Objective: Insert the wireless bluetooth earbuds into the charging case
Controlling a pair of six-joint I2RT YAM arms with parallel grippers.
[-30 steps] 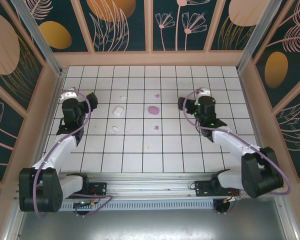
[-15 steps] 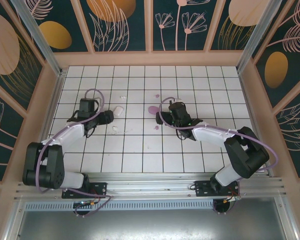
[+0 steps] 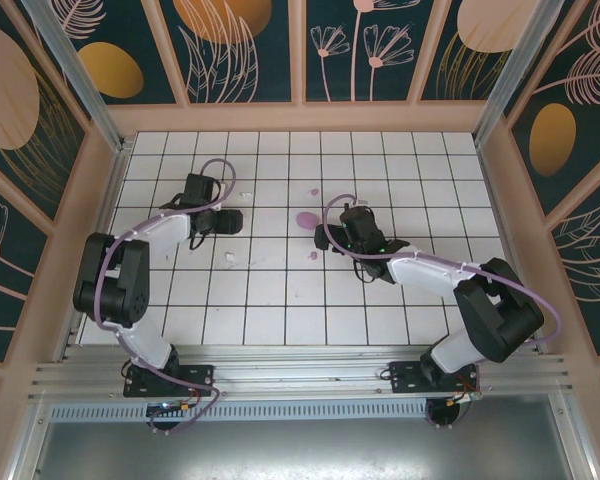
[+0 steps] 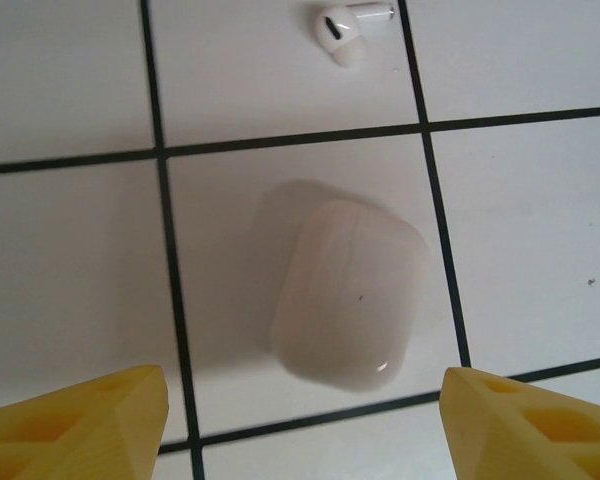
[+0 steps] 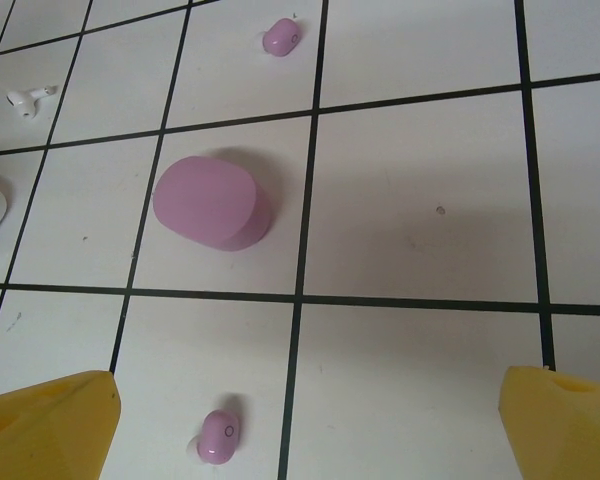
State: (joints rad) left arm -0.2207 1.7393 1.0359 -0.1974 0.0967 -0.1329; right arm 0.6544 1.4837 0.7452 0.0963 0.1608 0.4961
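Vs a second ago: both arms have swung in from the sides of the bench [image 3: 280, 310]. The left arm [image 3: 160, 228] now reaches to the upper left of the top view, with its head over the white case [image 4: 348, 295]. Half a second back it sat just left of it. The right arm [image 3: 420, 268] has barely moved in that half second, and its head is just lower right of the lilac case [image 3: 306, 219]. Cases and earbuds haven't shifted.

Left wrist view: white case lid shut, centre frame, within one tile. The left fingers [image 4: 80, 425] are at the bottom corners, spread wider than the case, clear of it and holding nothing. One white earbud [image 4: 348, 25] is at the top edge, in the next tile. The second white earbud [image 3: 230, 260] lies loose below the head in the top view.

Right wrist view: right fingers [image 5: 45, 425] wide apart, holding nothing. Lilac case shut, left of centre. One lilac earbud [image 5: 281, 37] is at the top, and the second lilac earbud [image 5: 220, 437] at the bottom, nearer the left-hand finger. There's a small ring mark on each.
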